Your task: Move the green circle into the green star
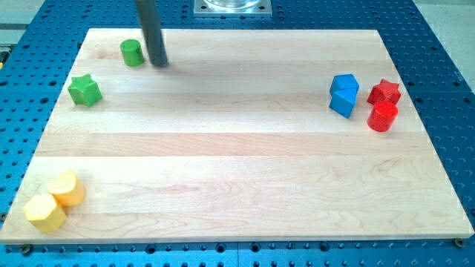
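Observation:
The green circle [132, 52], a short green cylinder, stands near the top left of the wooden board [237, 148]. The green star [84, 90] lies below and to the left of it, with a gap of bare wood between them. My tip [160, 64] is on the board just to the right of the green circle, close to it; I cannot tell if they touch. The dark rod rises from the tip out of the view's top.
Two blue blocks [344, 95] sit together at the right, with a red star [384, 92] and a red cylinder [382, 116] beside them. Two yellow blocks [53, 202] lie at the bottom left corner. A metal mount [232, 7] is at the top edge.

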Tool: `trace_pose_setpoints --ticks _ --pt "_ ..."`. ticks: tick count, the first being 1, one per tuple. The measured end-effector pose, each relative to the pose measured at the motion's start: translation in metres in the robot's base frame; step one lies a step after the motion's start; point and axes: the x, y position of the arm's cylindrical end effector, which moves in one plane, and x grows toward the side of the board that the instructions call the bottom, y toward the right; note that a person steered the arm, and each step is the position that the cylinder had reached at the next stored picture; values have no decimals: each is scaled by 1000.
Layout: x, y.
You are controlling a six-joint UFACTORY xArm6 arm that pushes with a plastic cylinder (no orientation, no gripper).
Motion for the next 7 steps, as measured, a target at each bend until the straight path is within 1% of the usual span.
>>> trace_pose_setpoints --ticks 1,2,3,4,5,6,7 --pt "-42 4" --pt "-58 -40" --pt "-53 -58" --pt "-2 -63" --pt "13 -71" --pt "14 -73" --pt "-3 -63"
